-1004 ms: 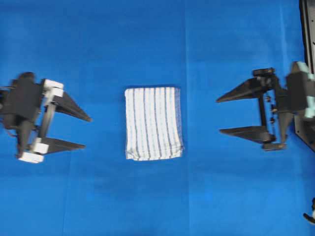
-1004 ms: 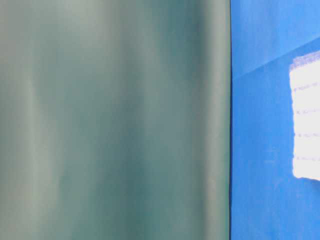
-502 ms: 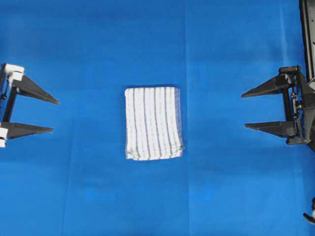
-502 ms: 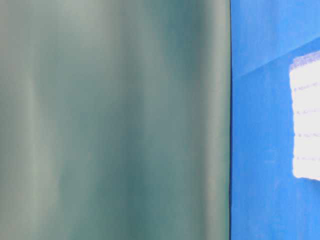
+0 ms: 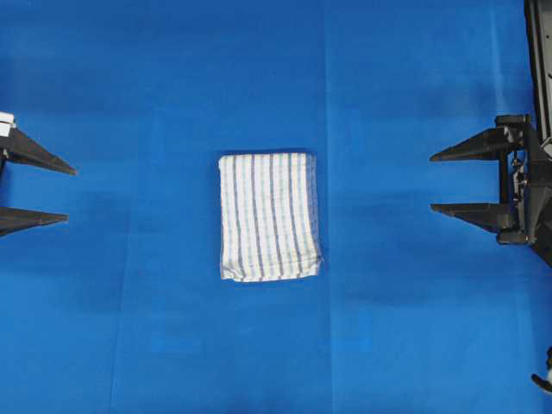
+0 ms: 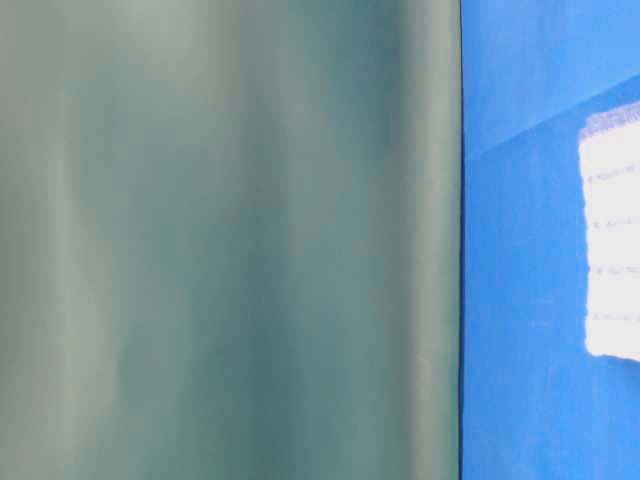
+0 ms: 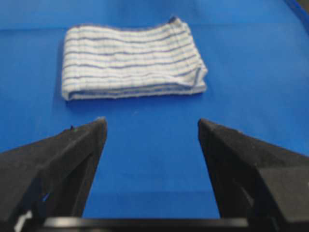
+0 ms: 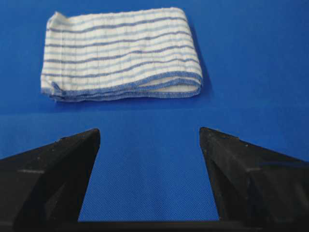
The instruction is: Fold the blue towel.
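At the far left of the overhead view the left pincer [image 5: 34, 191] stands spread wide and holds nothing, well apart from the blue-striped white towel [image 5: 269, 216]. The towel lies mid-tabletop [image 5: 172, 328] as a compact layered rectangle, stacked edges showing along one side, so the folding looks finished and neither arm needs contact. At right, the right pincer [image 5: 444, 183] is likewise wide apart and empty. No brand, label or writing is legible anywhere.
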Controlling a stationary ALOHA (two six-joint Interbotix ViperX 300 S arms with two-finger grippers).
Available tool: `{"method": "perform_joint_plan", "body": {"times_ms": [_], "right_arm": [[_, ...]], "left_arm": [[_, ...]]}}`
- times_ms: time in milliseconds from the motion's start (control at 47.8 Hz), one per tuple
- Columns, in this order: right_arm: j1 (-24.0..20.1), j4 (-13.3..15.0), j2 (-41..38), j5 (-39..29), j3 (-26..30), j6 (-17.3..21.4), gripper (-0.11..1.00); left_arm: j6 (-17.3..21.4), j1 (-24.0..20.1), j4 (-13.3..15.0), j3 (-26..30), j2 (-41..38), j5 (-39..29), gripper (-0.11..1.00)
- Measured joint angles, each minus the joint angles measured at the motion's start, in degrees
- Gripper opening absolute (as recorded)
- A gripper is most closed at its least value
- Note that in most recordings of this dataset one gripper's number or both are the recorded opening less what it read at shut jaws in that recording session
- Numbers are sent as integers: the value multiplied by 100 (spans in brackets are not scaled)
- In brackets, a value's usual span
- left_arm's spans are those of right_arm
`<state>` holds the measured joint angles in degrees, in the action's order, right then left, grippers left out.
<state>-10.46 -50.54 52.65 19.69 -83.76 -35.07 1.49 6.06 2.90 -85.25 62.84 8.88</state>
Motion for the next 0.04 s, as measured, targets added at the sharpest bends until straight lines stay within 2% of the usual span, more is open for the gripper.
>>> {"method": "perform_joint_plan", "body": {"times_ms": [42], "right_arm": [[0, 0, 0, 0, 0, 0, 85]], "left_arm": [[0, 0, 0, -26, 62, 0, 71]]}}
